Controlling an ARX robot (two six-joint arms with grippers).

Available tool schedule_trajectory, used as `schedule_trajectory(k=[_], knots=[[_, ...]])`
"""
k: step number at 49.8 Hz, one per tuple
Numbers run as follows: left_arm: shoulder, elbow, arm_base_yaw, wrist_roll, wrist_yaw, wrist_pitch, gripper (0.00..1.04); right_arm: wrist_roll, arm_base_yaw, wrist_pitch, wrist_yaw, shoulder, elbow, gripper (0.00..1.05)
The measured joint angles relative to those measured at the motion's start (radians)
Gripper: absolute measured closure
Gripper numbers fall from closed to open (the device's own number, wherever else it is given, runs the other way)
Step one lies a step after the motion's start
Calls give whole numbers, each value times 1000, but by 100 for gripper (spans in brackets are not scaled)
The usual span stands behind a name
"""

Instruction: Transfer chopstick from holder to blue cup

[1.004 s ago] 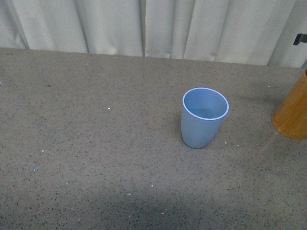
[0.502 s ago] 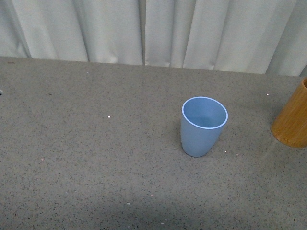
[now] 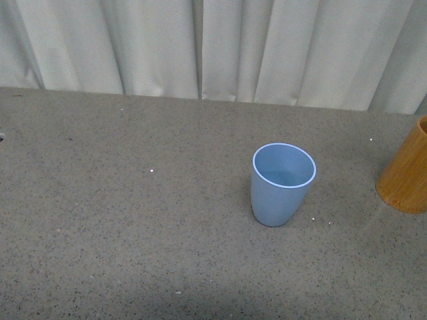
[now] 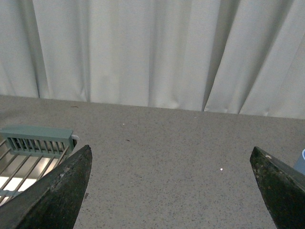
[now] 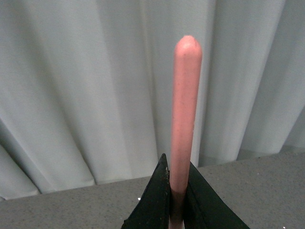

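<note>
Against curtains [image 5: 71, 95], right fingers [image 5: 157, 200] pinch chopstick [image 5: 185, 119] while left fingers [image 4: 57, 191] gape.

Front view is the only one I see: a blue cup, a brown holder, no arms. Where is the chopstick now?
Observer: The right wrist view shows the chopstick clamped in the right gripper, its free end against the curtain.
Operator: And the left gripper?
Observer: The left gripper is wide open and holds nothing.
Operator: Is anything near it?
Observer: A pale green rack shows just past one of its fingers.
</note>
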Motion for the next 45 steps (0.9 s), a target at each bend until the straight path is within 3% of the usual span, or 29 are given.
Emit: schedule_trajectory(k=[33, 45], knots=[[0, 0, 0, 0, 0, 0, 7, 94, 360, 29, 130, 13, -56, 102], [0, 0, 0, 0, 0, 0, 7, 121, 435, 61, 157, 68, -79, 102]])
